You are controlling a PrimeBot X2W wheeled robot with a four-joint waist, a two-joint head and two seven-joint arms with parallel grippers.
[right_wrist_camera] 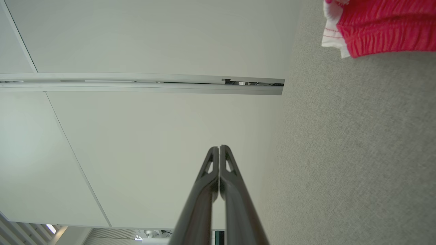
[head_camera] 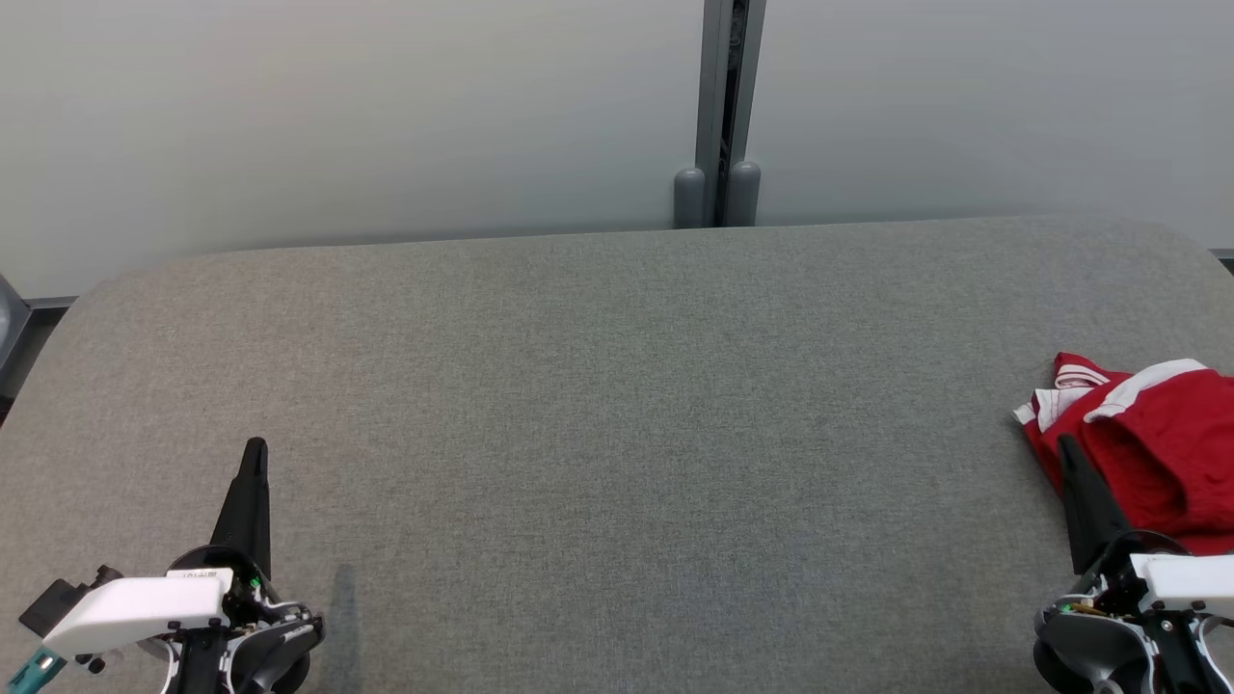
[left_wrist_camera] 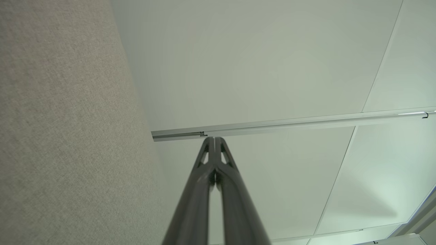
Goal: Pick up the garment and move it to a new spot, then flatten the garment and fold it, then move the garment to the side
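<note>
You had the grey table (head_camera: 617, 386) in front. The garment (head_camera: 1157, 453), red with white trim, lay crumpled at the table's right edge. Your left gripper (head_camera: 255, 448) sat over the table's near-left corner, fingers together, holding nothing. Your right gripper (head_camera: 1063, 441) was at the table's near-right, fingers together, tip by the garment; couldn't tell if it touched.

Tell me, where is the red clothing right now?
In the head view, the red garment lies crumpled on the right side of the grey table, next to the shut right gripper.
</note>
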